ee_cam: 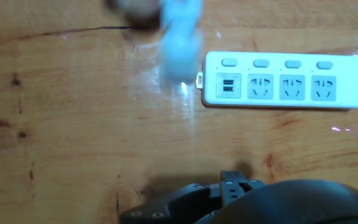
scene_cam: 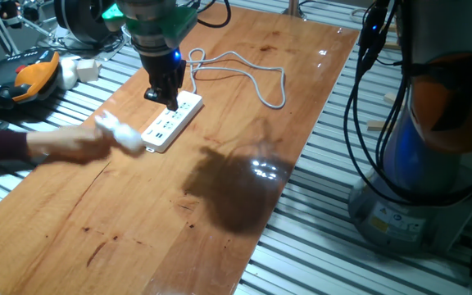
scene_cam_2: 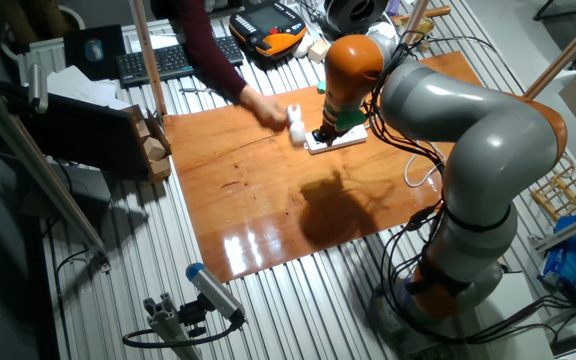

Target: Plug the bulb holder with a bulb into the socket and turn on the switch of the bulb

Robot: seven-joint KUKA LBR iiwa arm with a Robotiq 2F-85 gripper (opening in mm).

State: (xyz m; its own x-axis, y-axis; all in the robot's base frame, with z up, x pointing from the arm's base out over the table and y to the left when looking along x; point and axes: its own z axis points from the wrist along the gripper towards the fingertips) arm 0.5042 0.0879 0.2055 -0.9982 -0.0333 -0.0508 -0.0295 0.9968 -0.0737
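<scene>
A wooden table [scene_cam: 244, 123] is sitting on slatted metal. The arm's gripper [scene_cam: 165, 100] is hovering over the socket [scene_cam: 173, 120]; its jaws are shut. A person's hand [scene_cam: 72, 143] is holding the blurred bulb holder [scene_cam: 125, 135] just beside the strip's end.

Colours and surface patterns

The power strip [ee_cam: 283, 79] is white with pale grey buttons and a grey-white cord [scene_cam: 248, 72]. The blurred bulb [ee_cam: 180, 46] is white. The table [scene_cam: 138, 221] is reddish-brown wood with dark grain streaks. The arm [scene_cam_2: 468, 130] is grey with orange bands; the gripper [scene_cam: 164, 97] is black.
</scene>
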